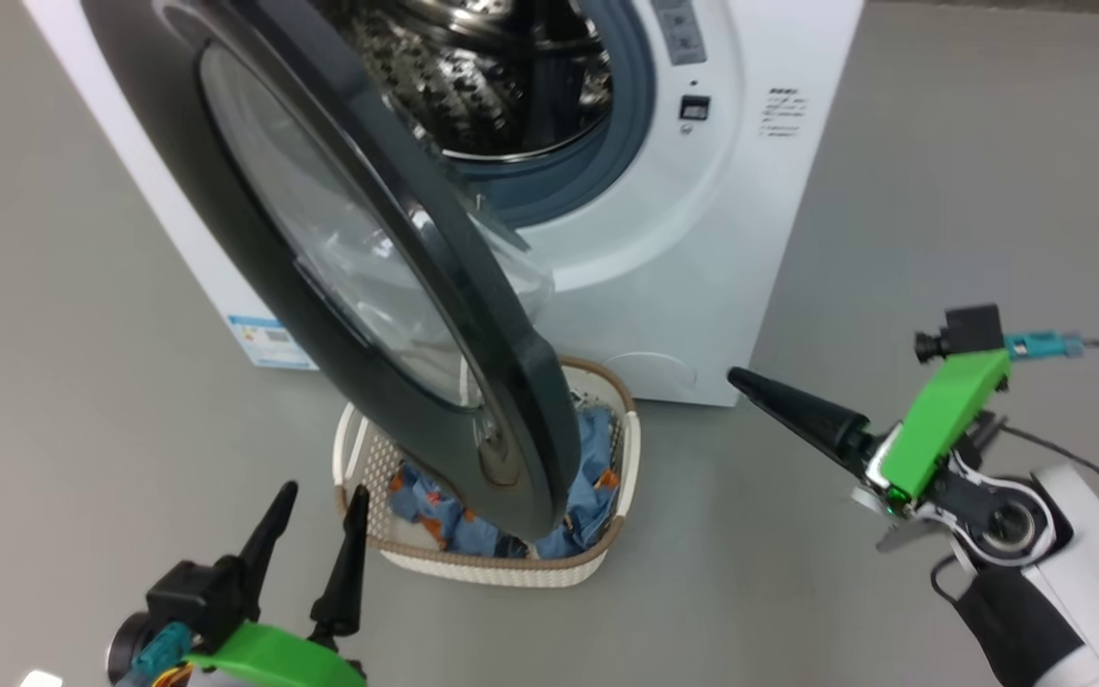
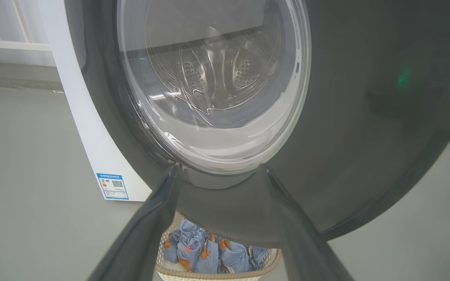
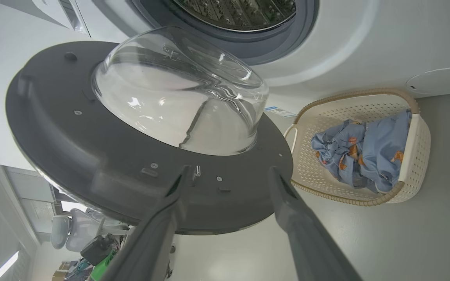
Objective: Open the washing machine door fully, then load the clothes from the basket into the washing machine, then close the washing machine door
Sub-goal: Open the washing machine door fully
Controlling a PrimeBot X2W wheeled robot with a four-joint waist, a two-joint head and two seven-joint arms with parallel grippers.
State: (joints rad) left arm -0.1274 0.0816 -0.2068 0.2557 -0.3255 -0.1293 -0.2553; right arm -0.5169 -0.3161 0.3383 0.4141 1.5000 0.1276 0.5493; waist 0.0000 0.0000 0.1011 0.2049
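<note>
Leftward first: left gripper (image 1: 324,489) low and near the basket, fingers spread wide, holding nothing, aimed in its wrist view at the outer face of the washing machine door (image 1: 349,267); just behind, one small blue label sticker (image 1: 268,341) on the white front panel; next, the door itself, one only, swung part way out, lower edge overlapping the basket (image 1: 511,572) in the head view, so likely not yet fully open; probably heavy and stiff on its hinge, glossy black frame apt to be slippery, glass bowl hard but best not knocked; best taken at the free edge of the frame, or pushed flat on the frame, never by the bowl; below it, one basket on the floor just before the machine, light and rigid by the look; inside, the clothes (image 1: 597,448), light blue with orange-red patches, soft, limp and light, likely to drape and trail; best pinched at a raised fold of the heap; seemingly two pieces, though bunched too closely to count for certain; further right, one washing machine (image 1: 702,239), steel drum (image 1: 492,86) showing through the open mouth; rightmost, right gripper (image 1: 740,380), well apart from the door, fingers wide in its wrist view, gripping nothing.
</note>
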